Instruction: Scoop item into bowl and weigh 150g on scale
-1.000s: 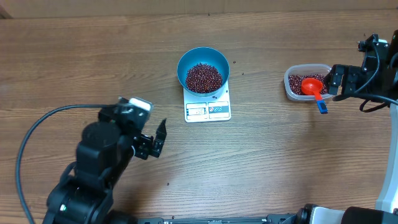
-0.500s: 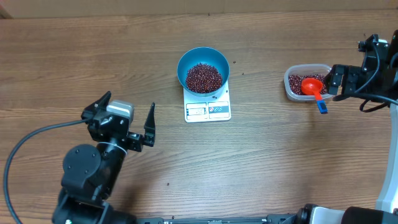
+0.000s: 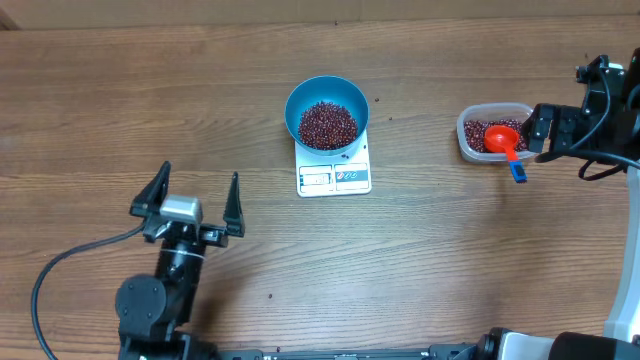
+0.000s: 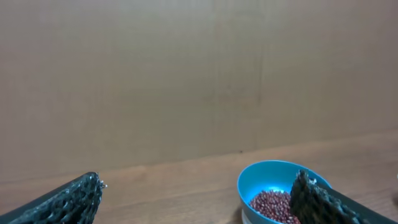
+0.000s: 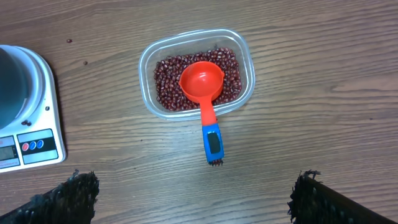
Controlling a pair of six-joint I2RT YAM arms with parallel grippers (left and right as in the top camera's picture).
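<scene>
1. A wooden table [image 3: 450, 250] with brown grain running side to side fills the overhead view.
2. Behind its far edge stands a plain tan wall [image 4: 186, 74], marked by faint vertical seams.
3. The light is soft and even.

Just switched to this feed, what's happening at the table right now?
Neither gripper holds anything. The blue bowl sits on the white scale with a heap of red-brown beans inside. The red scoop rests in the clear tub of beans, handle over its rim. The right gripper hangs open near that tub; the left gripper is open, away from the bowl.
</scene>
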